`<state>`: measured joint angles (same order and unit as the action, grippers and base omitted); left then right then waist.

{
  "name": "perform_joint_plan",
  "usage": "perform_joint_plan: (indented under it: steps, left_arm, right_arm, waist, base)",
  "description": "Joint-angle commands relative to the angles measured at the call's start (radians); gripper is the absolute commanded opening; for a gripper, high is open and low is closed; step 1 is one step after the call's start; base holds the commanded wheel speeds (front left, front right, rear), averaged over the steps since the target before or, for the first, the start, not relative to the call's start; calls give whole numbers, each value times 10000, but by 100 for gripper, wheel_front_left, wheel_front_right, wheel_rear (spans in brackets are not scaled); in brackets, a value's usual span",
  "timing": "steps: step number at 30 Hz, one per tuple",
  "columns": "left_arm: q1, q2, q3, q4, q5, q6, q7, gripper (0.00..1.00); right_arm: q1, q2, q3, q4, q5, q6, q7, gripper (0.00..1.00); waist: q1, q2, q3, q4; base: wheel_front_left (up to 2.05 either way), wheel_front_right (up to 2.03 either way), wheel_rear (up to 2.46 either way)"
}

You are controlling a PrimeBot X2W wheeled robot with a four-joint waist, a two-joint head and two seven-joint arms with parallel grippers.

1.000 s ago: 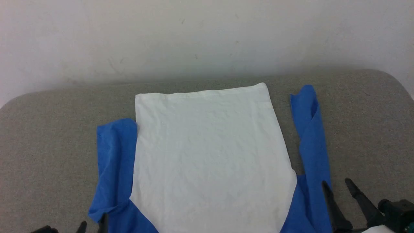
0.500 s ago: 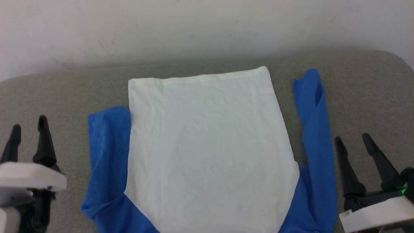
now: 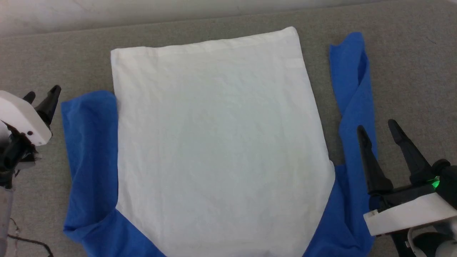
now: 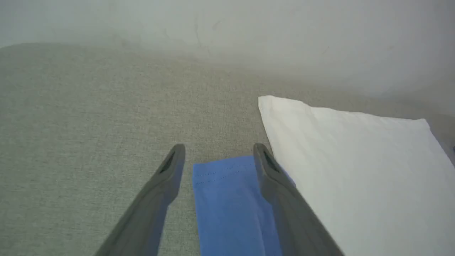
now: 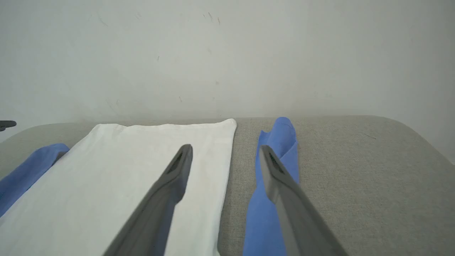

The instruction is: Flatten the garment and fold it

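The garment lies spread on the grey padded surface, its white body flat with the straight hem at the far end. One blue sleeve runs along its left side and the other sleeve along its right. My left gripper is open just left of the left sleeve's far end; in the left wrist view the gripper straddles that sleeve from above. My right gripper is open by the right sleeve's near part, and its wrist view shows the fingers above the gap between body and sleeve.
The grey padded surface extends around the shirt, with bare strips to the left and right. A pale wall rises right behind its far edge. A thin cable trails at the lower left.
The head camera has tilted down and closer, so the shirt looks larger. My left gripper has reached further forward beside the left sleeve; the right gripper has come forward by the right sleeve.
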<state>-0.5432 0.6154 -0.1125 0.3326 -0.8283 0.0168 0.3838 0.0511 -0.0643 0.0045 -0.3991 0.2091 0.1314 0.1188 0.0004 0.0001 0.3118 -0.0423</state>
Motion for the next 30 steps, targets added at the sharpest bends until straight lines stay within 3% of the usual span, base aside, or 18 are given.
perform_joint_plan:
  steps: [1, 12, 13, 14, 15, 23, 30]
  left_arm:
    - [-333, 167, -178, 531, -153, -154, 561, 100]
    - [-577, 364, -1363, 2546, -387, -568, 3534, 100]
    - [-575, 339, -1433, 2571, -378, -584, 3624, 76]
    - [-580, 288, -1458, 2582, -398, -598, 3641, 15]
    - [-595, 243, -1443, 2596, -413, -612, 3551, 0]
    - [-568, 129, -722, 2753, -267, -153, 1390, 0]
    - [315, 773, 423, 2064, -391, 574, -52, 0]
  right_arm:
    - [-209, -39, 59, 84, 14, -7, -67, 100]
    - [-310, -28, 103, 569, 177, -7, -271, 100]
    - [-307, -25, 82, 607, 193, -7, -280, 100]
    - [-309, -20, 62, 640, 213, -7, -289, 100]
    - [-312, -16, 48, 671, 222, -7, -297, 100]
    - [-87, 4, -107, 837, 235, -7, -223, 100]
    - [459, 24, -392, 819, 352, -7, -6, 100]
  waist:
    - [-4, -1, 584, -418]
    - [-4, -1, 753, -783]
    - [-4, -1, 743, -784]
    - [-4, -1, 729, -777]
    - [-4, -1, 707, -765]
    - [-4, -1, 71, -466]
    - [-4, -1, -820, 103]
  base:
    - [0, 0, 0]
    - [0, 0, 0]
    - [0, 0, 0]
    - [0, 0, 0]
    - [0, 0, 0]
    - [0, 0, 0]
    - [0, 0, 0]
